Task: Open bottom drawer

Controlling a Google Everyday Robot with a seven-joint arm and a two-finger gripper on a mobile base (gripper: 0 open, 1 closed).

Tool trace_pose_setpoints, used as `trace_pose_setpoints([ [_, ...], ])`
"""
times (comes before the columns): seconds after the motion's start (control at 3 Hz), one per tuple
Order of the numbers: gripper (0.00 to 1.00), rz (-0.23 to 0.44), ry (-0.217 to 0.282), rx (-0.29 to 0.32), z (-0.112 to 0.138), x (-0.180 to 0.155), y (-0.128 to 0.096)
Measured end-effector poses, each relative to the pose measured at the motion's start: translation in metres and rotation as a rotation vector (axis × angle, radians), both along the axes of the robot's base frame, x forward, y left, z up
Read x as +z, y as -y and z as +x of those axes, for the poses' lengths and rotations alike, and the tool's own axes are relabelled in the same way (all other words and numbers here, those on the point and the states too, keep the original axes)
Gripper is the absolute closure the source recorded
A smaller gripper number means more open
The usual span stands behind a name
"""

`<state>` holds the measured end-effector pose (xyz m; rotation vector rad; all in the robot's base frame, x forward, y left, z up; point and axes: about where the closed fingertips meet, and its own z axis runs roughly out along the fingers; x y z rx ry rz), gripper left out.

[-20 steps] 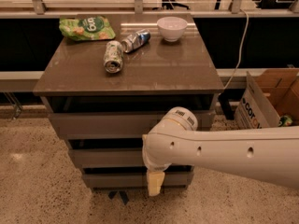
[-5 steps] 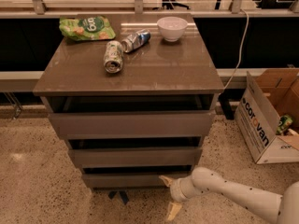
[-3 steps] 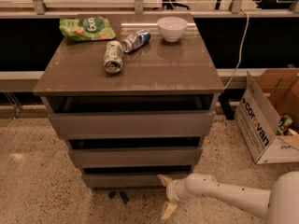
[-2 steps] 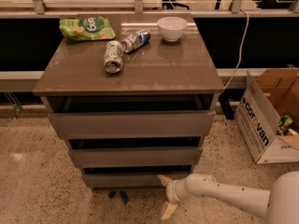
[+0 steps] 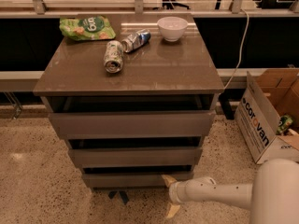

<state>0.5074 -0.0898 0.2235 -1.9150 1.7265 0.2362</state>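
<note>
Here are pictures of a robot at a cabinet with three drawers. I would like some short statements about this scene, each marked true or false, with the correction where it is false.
1. A white bowl stands on top of the cabinet. True.
2. The end effector is up at the top drawer. False: it is low, near the floor, by the right end of the bottom drawer.
3. A green bag lies at the back left of the cabinet top. True.
4. The cardboard box stands left of the cabinet in the picture. False: it stands to the right.
5. The bottom drawer is pulled far out. False: none of its inside shows.
</note>
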Motion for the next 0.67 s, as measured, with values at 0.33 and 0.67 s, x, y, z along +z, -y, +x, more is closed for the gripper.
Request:
trace_pose_setpoints([
  [0.33,0.00,0.045,0.015,-0.053,0.005,-0.015,0.007],
  [0.67,0.00,0.085,0.068,-0.035,0.017,-0.015,0.004],
])
